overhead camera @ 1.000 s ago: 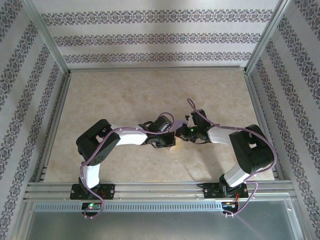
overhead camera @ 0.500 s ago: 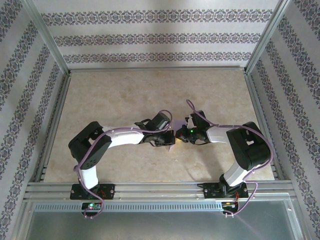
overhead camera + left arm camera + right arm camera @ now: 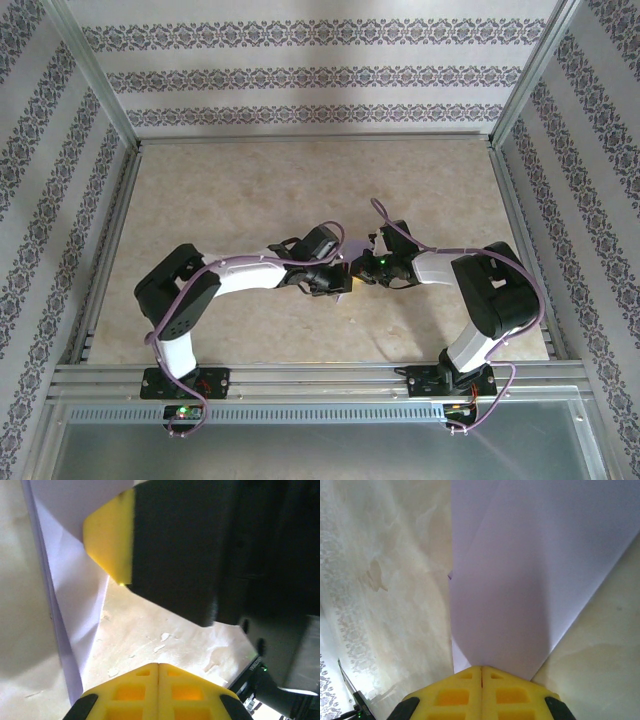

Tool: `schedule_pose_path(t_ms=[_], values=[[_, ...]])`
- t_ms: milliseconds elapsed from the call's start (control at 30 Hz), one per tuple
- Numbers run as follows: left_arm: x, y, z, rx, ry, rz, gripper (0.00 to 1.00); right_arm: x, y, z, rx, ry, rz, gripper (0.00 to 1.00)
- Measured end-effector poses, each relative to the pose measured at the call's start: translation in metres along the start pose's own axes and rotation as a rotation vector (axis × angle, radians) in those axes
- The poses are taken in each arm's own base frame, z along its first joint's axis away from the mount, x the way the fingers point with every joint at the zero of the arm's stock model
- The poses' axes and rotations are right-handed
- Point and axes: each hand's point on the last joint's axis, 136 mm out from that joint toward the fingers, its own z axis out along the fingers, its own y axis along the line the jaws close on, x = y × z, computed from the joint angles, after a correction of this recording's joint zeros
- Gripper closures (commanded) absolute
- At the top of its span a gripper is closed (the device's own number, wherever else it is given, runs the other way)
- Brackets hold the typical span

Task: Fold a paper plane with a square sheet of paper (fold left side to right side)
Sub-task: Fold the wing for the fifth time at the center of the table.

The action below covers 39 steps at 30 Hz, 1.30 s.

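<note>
The lavender sheet of paper (image 3: pixel 520 580) lies folded on the table, its layers narrowing to a point under my right gripper (image 3: pixel 481 667). That gripper is shut and its yellow tips rest on the paper. In the left wrist view one of its yellow fingers (image 3: pixel 112 535) lies on the paper (image 3: pixel 75 600). My left gripper (image 3: pixel 159 665) is shut and holds nothing. It hovers over bare table just beside the paper's edge. From above, the left gripper (image 3: pixel 343 279) and the right gripper (image 3: pixel 353 269) meet mid-table and hide most of the paper (image 3: pixel 344 290).
The beige marbled table (image 3: pixel 250 190) is fenced by aluminium rails (image 3: pixel 105 260) and patterned walls. Small white flecks (image 3: pixel 162 640) mark the surface near my left fingertips.
The left arm's elbow has swung out to the left and its wrist has edged closer to the right gripper. The right arm has barely moved. Both grippers stay shut.
</note>
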Motion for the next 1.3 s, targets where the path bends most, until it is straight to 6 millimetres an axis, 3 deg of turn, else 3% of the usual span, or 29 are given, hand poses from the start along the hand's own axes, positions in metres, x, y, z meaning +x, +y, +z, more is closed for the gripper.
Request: schedule_pose_path(t_ms=[1300], values=[[0.005, 0.027, 0.014, -0.053, 0.034, -0.041, 0.95, 0.001, 0.0, 0.001, 0.015, 0.01, -0.024, 1.0]])
